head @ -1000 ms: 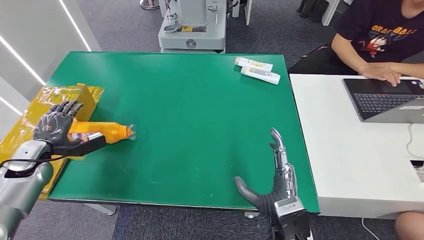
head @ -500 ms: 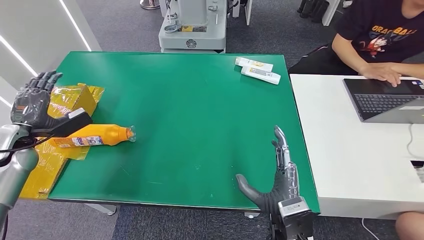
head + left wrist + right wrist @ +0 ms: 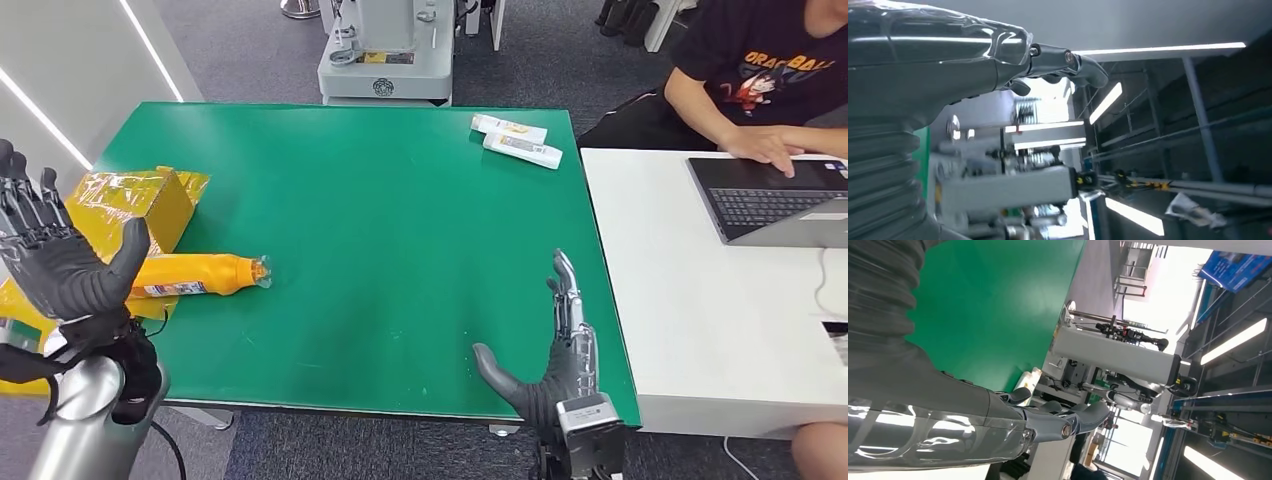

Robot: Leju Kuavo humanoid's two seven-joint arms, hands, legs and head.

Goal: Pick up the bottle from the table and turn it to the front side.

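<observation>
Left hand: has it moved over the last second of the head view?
Yes. The left hand was over the orange bottle; now it is raised, off the green table's left edge, open and holding nothing.

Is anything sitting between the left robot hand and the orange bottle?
Nothing visible. The left robot hand is raised, open, beside the lying orange bottle; the yellow box sits behind the bottle, not between them.

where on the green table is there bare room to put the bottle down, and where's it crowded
The widest bare patch is the middle of the green table, bordered by the orange bottle, the two white tubes at the far right corner and the right hand at the near edge. The left edge is crowded: the bottle lies against the yellow box, with the left hand raised there.
</observation>
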